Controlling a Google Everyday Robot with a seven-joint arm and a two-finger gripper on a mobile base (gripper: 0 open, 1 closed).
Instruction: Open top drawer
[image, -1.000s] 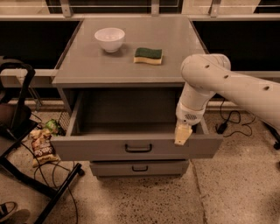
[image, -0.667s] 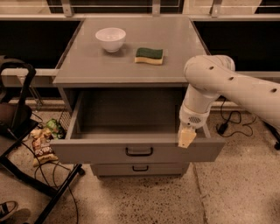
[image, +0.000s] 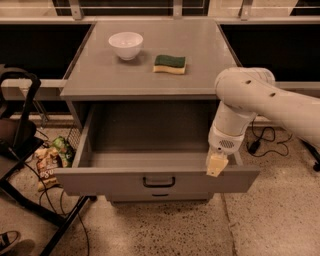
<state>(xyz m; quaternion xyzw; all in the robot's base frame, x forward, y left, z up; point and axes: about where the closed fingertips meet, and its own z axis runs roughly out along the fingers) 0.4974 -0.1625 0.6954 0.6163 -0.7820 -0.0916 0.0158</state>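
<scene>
The top drawer of the grey cabinet is pulled far out, its grey inside showing and bare. Its wide front panel carries a small black bar handle. A shorter drawer below it is closed, mostly hidden under the open one. My white arm reaches in from the right. The gripper hangs at the drawer's front right corner, its tip reaching just below the front panel's top edge, to the right of the handle. Its yellowish tip points down.
On the cabinet top stand a white bowl and a green-and-yellow sponge. A black chair frame and snack bags lie on the floor at the left. Cables run at the right.
The drawer has come a little further out toward the camera. The gripper has moved slightly right and down with the drawer's front right corner.
</scene>
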